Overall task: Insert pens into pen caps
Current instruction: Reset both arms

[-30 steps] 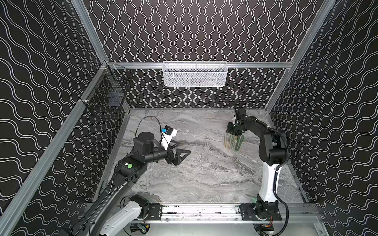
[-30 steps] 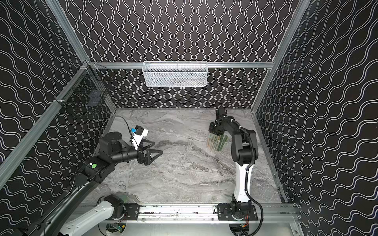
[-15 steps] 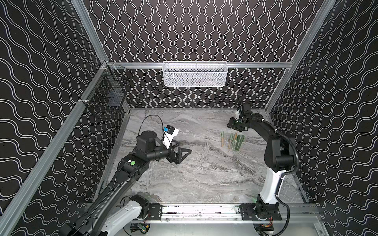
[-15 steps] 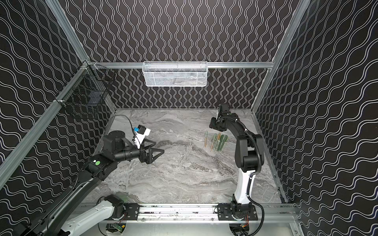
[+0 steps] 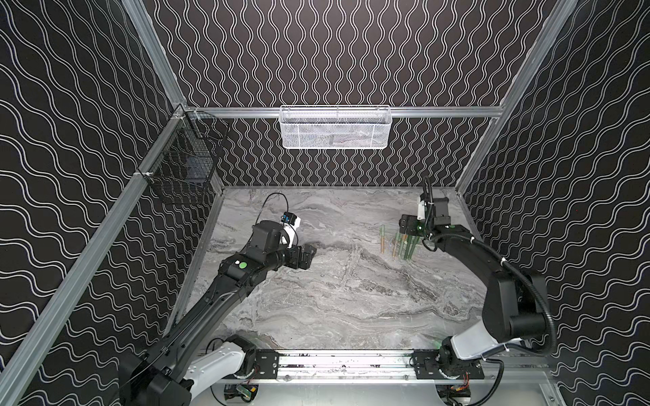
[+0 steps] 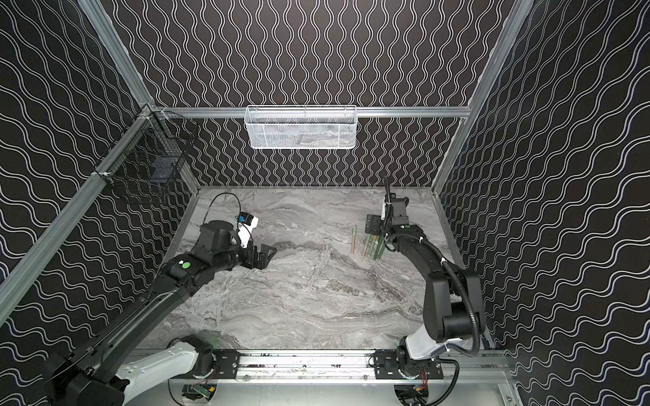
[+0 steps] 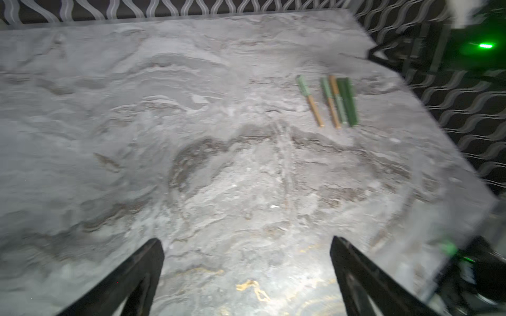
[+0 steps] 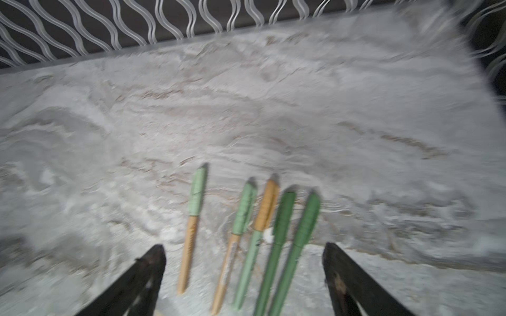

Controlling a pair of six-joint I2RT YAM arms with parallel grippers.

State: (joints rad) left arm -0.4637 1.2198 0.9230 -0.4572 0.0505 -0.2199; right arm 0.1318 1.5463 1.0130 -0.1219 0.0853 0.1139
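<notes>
Black fingers of the right gripper stand spread wide and grip nothing. In the right wrist view, five pens lie flat between them on the grey marble tabletop. They are side by side and nearly parallel. Their bare ends lie toward the camera between the two fingers, and their capped ends point away from the camera. Neither finger touches a pen there; each stands just outside the row.

Every pen wears one of the pen caps. The lone pen, set a little apart from the others, has a tan barrel and a pale green cap. Next comes another tan barrel in a pale green cap. Close against that lies a pale green barrel in a tan cap, followed by two dark green pens in dark green caps. The view is blurred, so I cannot tell whether the caps are pushed fully home.

In both top views the right gripper hangs over the capped ends of the four clustered pens and partly covers them. The row lies near the right back corner of the table, caps toward the back wall.

The left gripper also has its fingers wide apart, with nothing in them. It is held over the marble on the left side of the table, well apart from the pens, which show far ahead of it in the left wrist view.

A white mesh basket hangs on the back rail and a black wire basket on the left wall. Black walls with white wavy lines close in three sides. An aluminium base rail at the front carries both arms.
</notes>
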